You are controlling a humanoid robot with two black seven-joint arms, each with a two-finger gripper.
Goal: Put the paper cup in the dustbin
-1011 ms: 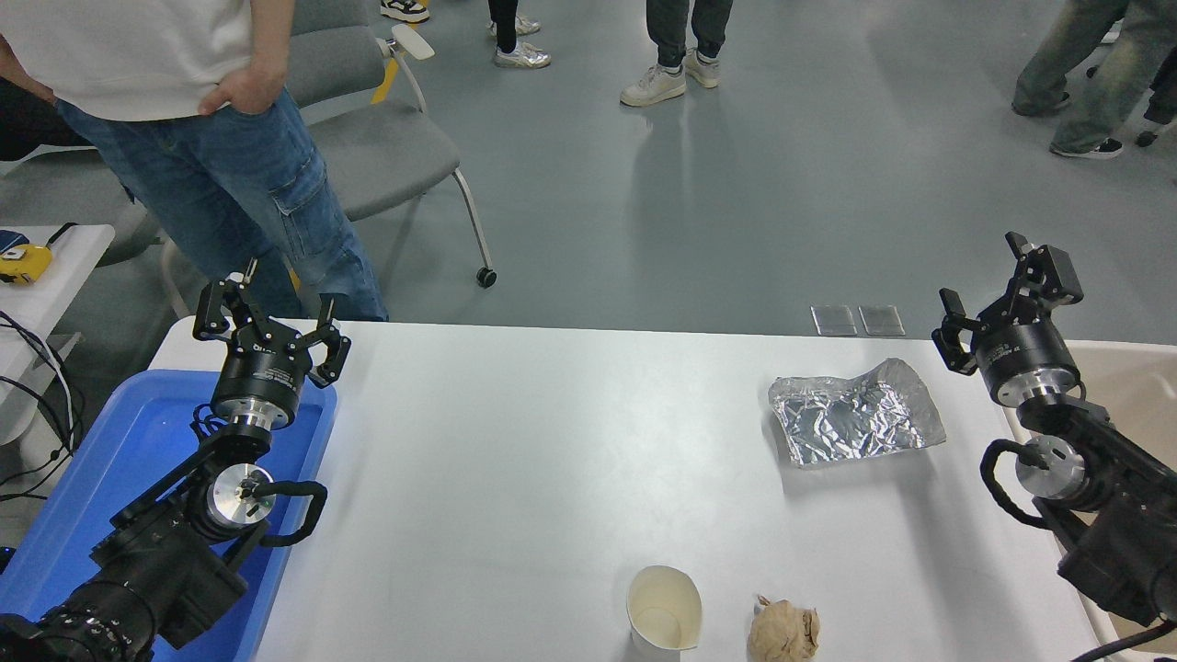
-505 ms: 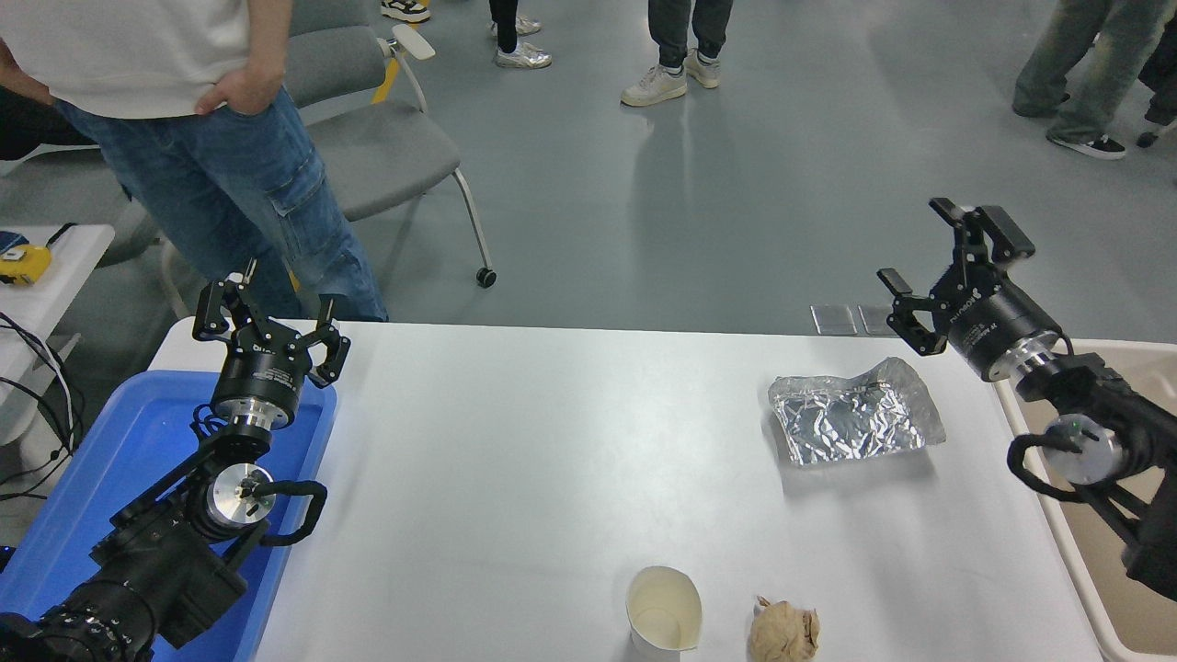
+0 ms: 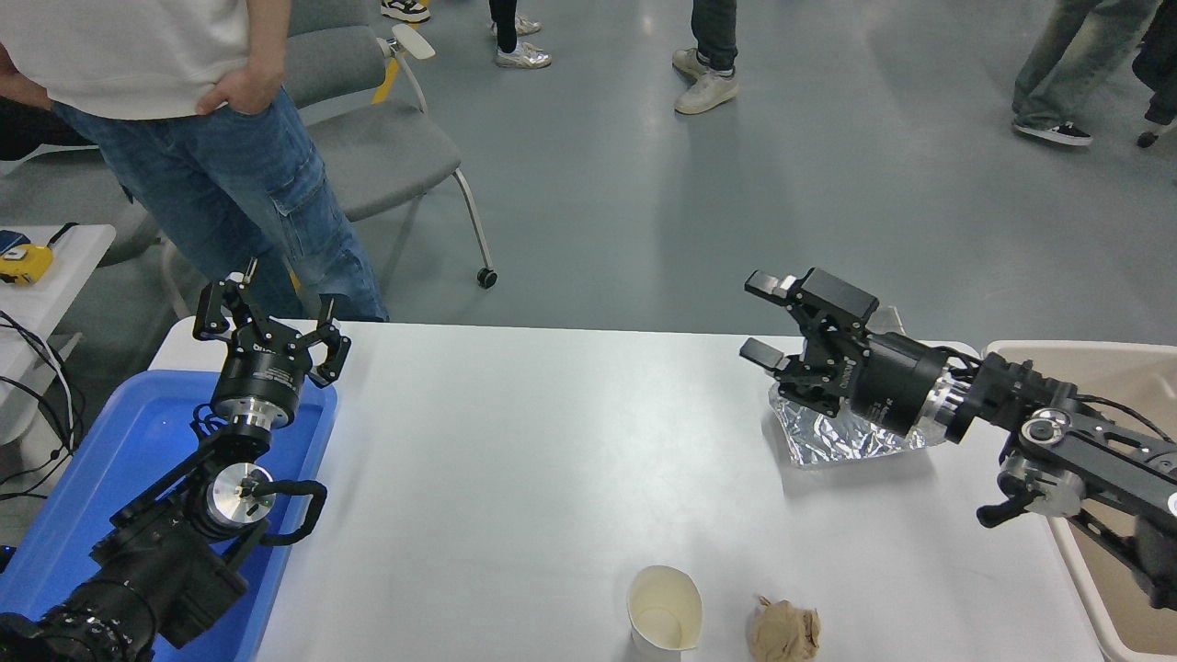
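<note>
Paper cup [image 3: 664,610]: is being seen upright and untouched, mouth open to the camera, at the table's near edge.
Brown paper ball [image 3: 783,632]: is being seen just right of the paper cup, apart from it.
Right gripper [image 3: 762,319]: is being held above the table well beyond the paper cup and to its right, fingers spread apart and pointing left, nothing between them.
Foil sheet [image 3: 832,430]: is being partly covered by the right gripper's body; it is lying crumpled, far behind the paper cup on the right.
Dustbin [image 3: 1071,350]: is being shown at the table's right edge, far right of the paper cup, its pale rim and tan inside partly crossed by the right arm.
Left gripper [image 3: 269,315]: is being kept parked far left of the paper cup, fingers spread, pointing level, away from the camera, over the blue tray [image 3: 101,469].
Table [image 3: 515,460]: is being shown white, carrying the paper cup, ball and foil.
Person [image 3: 184,110]: is being seen standing beyond the table's far left corner, hand at a jeans pocket.
</note>
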